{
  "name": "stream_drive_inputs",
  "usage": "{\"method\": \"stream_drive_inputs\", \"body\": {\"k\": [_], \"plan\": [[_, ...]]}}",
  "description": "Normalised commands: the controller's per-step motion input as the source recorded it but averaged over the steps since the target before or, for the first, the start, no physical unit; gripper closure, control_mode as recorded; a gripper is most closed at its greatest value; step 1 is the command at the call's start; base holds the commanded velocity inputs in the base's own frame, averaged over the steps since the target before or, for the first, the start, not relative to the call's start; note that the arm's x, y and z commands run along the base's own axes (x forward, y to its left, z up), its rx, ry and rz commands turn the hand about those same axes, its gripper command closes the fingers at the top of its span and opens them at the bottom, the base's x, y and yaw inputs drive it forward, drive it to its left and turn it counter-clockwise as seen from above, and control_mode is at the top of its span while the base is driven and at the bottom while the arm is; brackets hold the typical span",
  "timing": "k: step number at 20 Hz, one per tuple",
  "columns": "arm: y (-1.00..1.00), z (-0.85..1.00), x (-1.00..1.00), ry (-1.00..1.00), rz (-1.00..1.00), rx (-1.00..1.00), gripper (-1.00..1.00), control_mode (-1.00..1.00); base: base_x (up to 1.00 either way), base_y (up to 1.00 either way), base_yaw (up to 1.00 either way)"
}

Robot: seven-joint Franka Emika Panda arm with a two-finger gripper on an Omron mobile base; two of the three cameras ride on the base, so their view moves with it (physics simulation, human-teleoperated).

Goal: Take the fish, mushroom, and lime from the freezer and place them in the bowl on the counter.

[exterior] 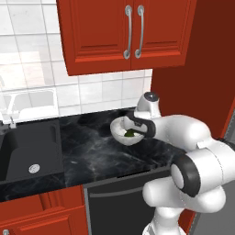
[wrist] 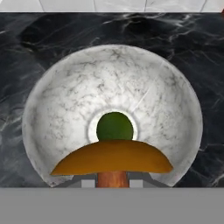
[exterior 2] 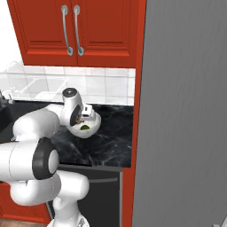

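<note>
Seen from the hand view, the marbled white-grey bowl lies straight below on the black marble counter. The dark green lime rests at the bowl's bottom. My gripper is shut on the mushroom by its stem, and the orange-brown cap hangs over the bowl's near side. In the left base view the hand reaches down into the bowl, beside the lime. The right base view has the bowl, the lime and the grey freezer at the right. The fish is out of view.
A black sink with a faucet is set into the counter at the left. Red upper cabinets hang over the bowl. A dark dishwasher front sits under the counter's edge. White tiles back the counter.
</note>
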Motion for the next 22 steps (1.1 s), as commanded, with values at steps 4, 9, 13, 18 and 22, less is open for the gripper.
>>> {"method": "stream_drive_inputs", "body": {"k": [4, 9, 13, 18, 22], "plan": [[0.01, -0.24, 0.11, 0.01, 0.00, 0.00, 1.00, -1.00, 0.00, 0.00, 0.00], [0.00, -0.25, 0.06, 0.00, 0.00, 0.00, 1.00, -1.00, 0.00, 0.00, 0.00], [0.01, -0.26, 0.10, 0.02, 0.00, 0.00, 1.00, -1.00, 0.00, 0.00, 0.00], [0.00, -0.17, 0.11, 0.01, 0.00, 0.00, 1.00, -1.00, 0.00, 0.00, 0.00], [0.00, -0.11, 0.13, 0.00, 0.00, 0.00, 1.00, -1.00, 0.00, 0.00, 0.00]]}}
